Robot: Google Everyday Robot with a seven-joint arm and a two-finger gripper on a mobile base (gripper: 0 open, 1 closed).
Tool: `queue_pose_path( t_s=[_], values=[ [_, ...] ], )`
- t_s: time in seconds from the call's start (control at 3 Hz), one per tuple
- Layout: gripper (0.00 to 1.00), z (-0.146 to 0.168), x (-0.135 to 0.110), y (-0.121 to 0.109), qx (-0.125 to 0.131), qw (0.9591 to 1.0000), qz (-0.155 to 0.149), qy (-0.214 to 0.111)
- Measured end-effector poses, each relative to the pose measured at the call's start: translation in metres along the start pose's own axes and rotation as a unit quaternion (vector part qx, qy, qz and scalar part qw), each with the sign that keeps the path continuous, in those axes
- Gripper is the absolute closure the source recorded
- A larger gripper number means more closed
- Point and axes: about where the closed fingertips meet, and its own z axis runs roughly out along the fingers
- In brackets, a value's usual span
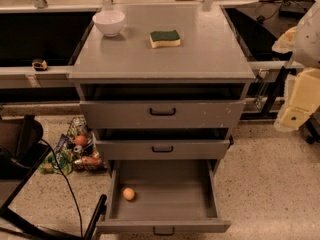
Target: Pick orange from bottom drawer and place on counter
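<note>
The orange (129,194) lies alone on the floor of the bottom drawer (165,226), near its left wall. That drawer is pulled far out toward me, with its black handle at the front. The counter (200,49) is the grey top of the cabinet above it. My gripper (294,115) hangs at the right edge of the camera view, beside the cabinet at about the height of the top drawer, well up and to the right of the orange. It holds nothing that I can see.
A white bowl (109,22) and a green-and-yellow sponge (165,38) sit on the counter's back half. The two upper drawers (162,113) stand slightly open. A basket of colourful clutter (80,151) lies on the floor at left, with a black frame and cable (65,184) in front of it.
</note>
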Motion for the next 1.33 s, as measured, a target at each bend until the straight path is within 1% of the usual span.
queue_pose_path(
  t_s=[0.33,0.67,1.0,1.33],
  values=[
    [0.0,0.0,0.0,0.0,0.001,1.0,0.001,-0.002],
    [0.0,0.031,-0.001,0.006,-0.006,0.9997,0.005,-0.023],
    [0.0,0.098,-0.008,0.033,-0.033,0.9966,0.013,-0.075],
    [0.0,0.159,-0.015,0.06,-0.056,0.9876,0.037,-0.141]
  ],
)
